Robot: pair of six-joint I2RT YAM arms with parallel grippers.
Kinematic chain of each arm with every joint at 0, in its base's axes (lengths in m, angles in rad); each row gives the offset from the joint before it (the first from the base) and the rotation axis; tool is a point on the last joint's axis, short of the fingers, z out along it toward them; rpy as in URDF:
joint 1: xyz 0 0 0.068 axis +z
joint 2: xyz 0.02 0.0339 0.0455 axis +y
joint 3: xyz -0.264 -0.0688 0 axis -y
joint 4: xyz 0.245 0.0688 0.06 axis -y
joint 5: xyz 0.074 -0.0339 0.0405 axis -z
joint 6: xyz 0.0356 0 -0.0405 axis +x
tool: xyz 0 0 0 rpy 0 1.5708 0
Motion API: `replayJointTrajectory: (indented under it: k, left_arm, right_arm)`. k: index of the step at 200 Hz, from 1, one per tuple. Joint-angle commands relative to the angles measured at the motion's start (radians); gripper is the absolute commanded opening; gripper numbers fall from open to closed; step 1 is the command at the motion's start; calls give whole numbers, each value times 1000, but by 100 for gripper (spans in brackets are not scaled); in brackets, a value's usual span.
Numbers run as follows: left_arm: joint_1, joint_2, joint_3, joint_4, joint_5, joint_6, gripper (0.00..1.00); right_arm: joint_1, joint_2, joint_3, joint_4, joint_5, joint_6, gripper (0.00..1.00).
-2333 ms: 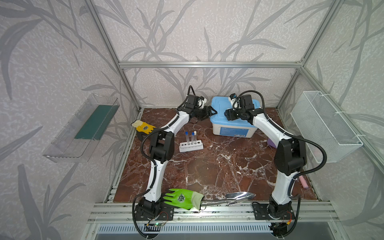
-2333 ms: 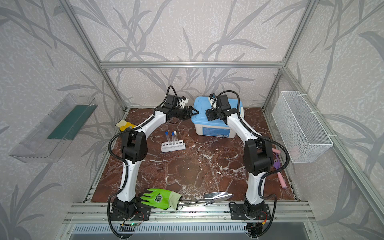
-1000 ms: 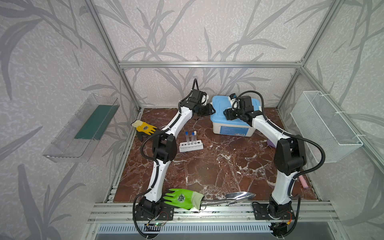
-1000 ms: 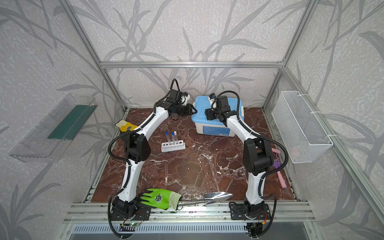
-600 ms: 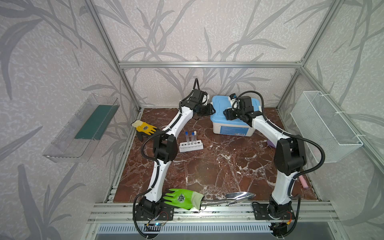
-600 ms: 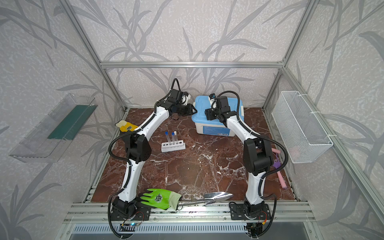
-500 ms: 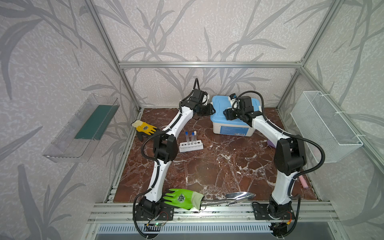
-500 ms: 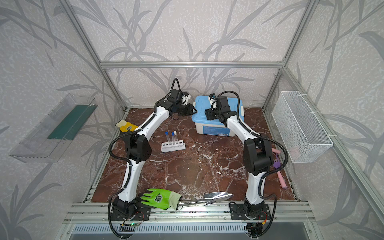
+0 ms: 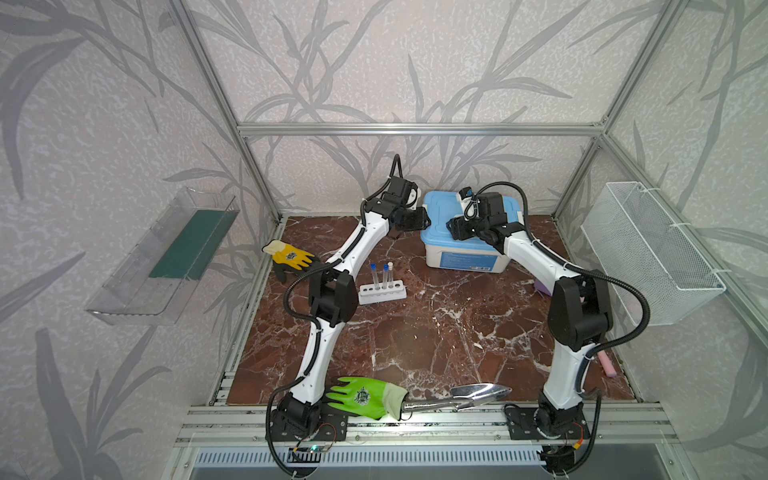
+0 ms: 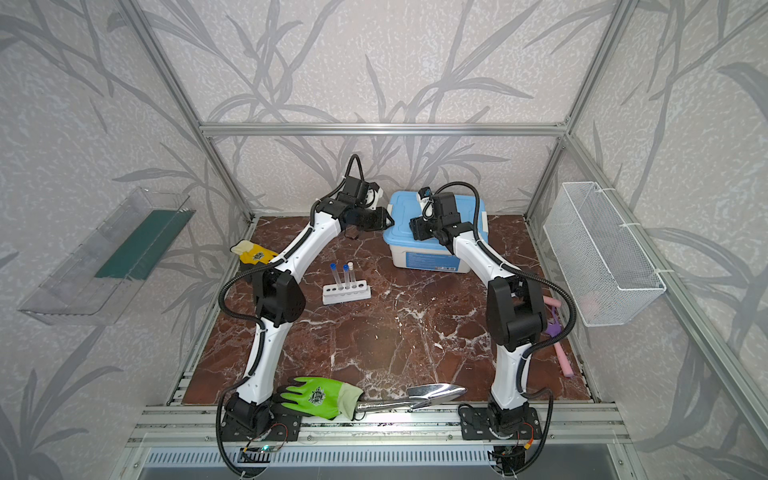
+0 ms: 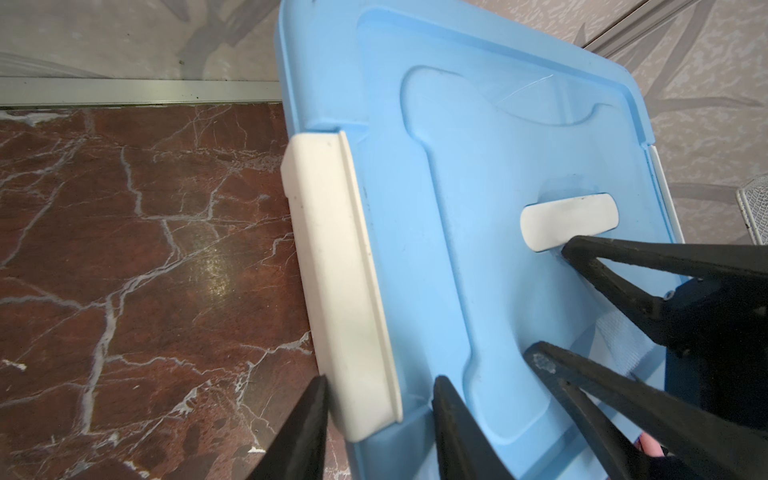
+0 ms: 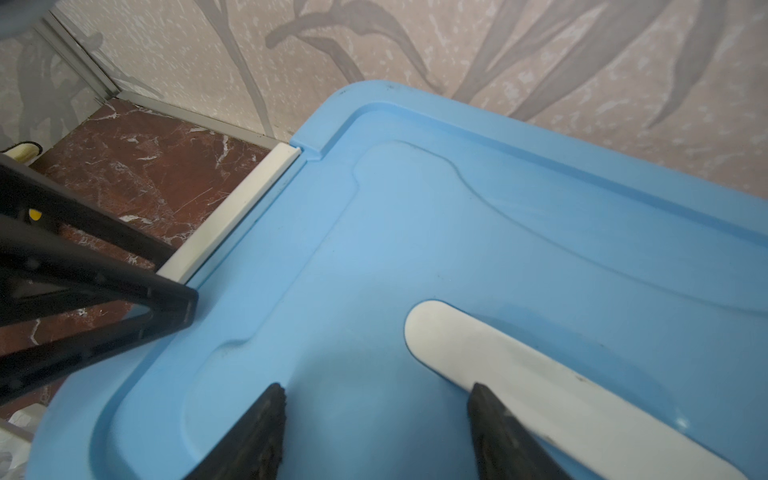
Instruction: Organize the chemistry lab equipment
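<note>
Straddling the white latch point(image 11: 336, 270), left jaws sit partly shut, right jaws gape over blue lid point(image 12: 415, 232); top views hide both.

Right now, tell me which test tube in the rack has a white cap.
The tube nearest the blue-lidded box; the other two tubes wear blue caps.

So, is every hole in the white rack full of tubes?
No, the white rack holds only three test tubes, and the holes beside them are empty.
</note>
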Motion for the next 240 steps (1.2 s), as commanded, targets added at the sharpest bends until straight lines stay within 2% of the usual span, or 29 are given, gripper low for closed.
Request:
replayJointTrajectory:
  k: [1,27,84,160,192,240]
  left_arm:
    - [-22,29,36,-57,5,43,39]
    - [-25,30,49,-63,4,47,40]
    - [-30,-26,68,-41,8,74,59]
    - [-30,-142,39,20,-39,123,70]
    - [-31,-268,-112,117,-130,161,73]
    - [-28,-555,-515,393,-261,207,74]
  right_arm:
    - [-6,57,-36,-75,-3,10,70]
    - [-6,61,-32,-77,-4,10,70]
    - [-7,45,25,-109,0,-7,70]
    - [-7,-16,80,-138,22,-33,76]
    - [-7,-82,63,-127,37,-37,79]
    - [1,-233,-3,-108,54,-53,81]
